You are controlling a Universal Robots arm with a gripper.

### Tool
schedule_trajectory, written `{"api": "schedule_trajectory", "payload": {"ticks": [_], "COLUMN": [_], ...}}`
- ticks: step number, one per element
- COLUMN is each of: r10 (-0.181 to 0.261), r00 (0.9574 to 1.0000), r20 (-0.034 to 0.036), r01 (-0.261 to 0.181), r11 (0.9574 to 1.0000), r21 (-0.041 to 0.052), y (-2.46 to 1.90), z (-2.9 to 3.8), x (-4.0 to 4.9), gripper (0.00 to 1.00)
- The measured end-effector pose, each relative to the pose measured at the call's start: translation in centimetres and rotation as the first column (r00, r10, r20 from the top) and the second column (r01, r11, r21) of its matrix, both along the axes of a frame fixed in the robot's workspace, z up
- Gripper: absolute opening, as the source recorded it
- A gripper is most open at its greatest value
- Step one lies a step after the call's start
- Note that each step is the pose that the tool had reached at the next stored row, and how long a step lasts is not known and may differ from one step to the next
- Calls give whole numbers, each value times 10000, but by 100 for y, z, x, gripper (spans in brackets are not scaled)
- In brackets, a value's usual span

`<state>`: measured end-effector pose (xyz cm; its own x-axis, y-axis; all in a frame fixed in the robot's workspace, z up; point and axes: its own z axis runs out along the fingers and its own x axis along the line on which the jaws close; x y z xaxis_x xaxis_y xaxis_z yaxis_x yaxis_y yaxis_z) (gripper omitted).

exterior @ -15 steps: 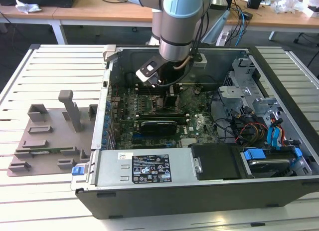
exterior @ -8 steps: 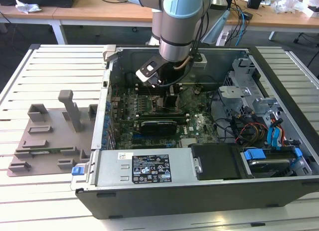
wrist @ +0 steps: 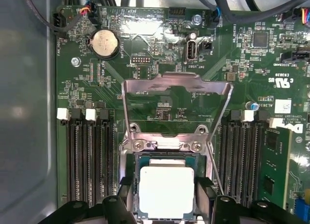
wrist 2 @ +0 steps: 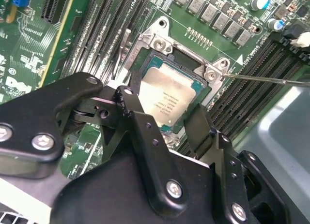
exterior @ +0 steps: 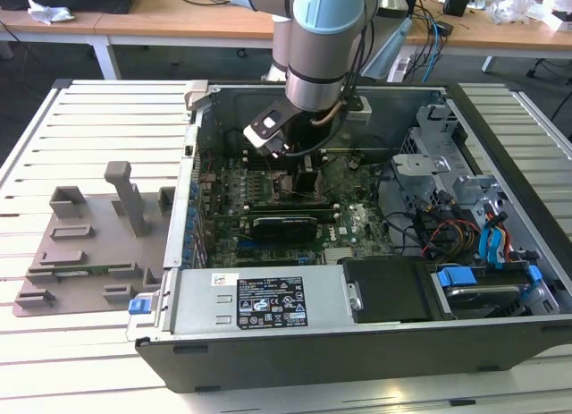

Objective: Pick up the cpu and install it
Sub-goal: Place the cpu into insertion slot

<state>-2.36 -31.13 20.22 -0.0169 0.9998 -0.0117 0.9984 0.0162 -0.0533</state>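
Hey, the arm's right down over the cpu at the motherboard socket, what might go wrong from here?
1. The gripper sits close around the cpu in the socket; any tilt or sideways drag might damage the socket.
2. The open load plate stands upright right beside the socket, so the gripper may knock it.
3. The thin lever alongside might get snagged.

1 cpu (wrist: 167, 192), 1 computer case (exterior: 500, 342), 1 arm (exterior: 317, 56)

Slatted table (exterior: 89, 101), grey fixture (exterior: 89, 244), perhaps plastic.
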Motion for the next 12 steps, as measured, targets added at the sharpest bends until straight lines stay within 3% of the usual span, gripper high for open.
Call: {"api": "schedule_trajectory", "payload": {"ticks": [3, 4, 5, 9, 12], "r10": [1, 1, 1, 0, 0], "r00": [10000, 10000, 10000, 10000, 10000], "r20": [-1, 0, 0, 0, 1], "r01": [-1, -1, -1, 0, 0], "r11": [10000, 10000, 10000, 10000, 10000], "r21": [-4, -3, -3, -4, -3], "y": [1, 1, 1, 1, 1], "z": [74, 126, 161, 233, 310], "x": [0, 0, 0, 0, 0], "gripper": [63, 55, 36, 11, 11]}}
